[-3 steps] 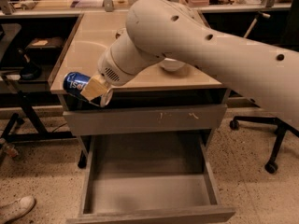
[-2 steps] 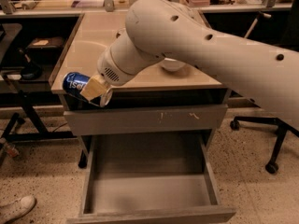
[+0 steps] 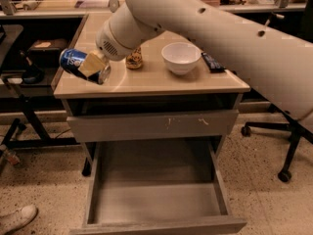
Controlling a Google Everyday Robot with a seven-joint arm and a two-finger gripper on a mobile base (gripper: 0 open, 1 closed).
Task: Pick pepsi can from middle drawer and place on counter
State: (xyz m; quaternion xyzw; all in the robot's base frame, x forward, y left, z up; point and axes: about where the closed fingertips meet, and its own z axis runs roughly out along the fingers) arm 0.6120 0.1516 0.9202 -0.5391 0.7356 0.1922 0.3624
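My gripper (image 3: 91,65) is shut on the pepsi can (image 3: 73,61), a small blue can held tilted on its side just above the counter's front left corner. The counter (image 3: 161,80) is a tan-beige top on the grey cabinet. Below it, the middle drawer (image 3: 156,190) is pulled fully out, and its bare grey floor holds nothing. My white arm reaches in from the upper right.
A white bowl (image 3: 181,58), a small gold-orange object (image 3: 134,59) and a dark bar (image 3: 212,62) sit on the counter. A scuffed grey drawer front (image 3: 151,125) is closed above the open drawer. A chair base (image 3: 283,146) stands right, a black stand (image 3: 24,106) left.
The can has risen from level with the counter's front edge to above the counter top, still in my gripper. My arm has moved up so more of the counter shows.
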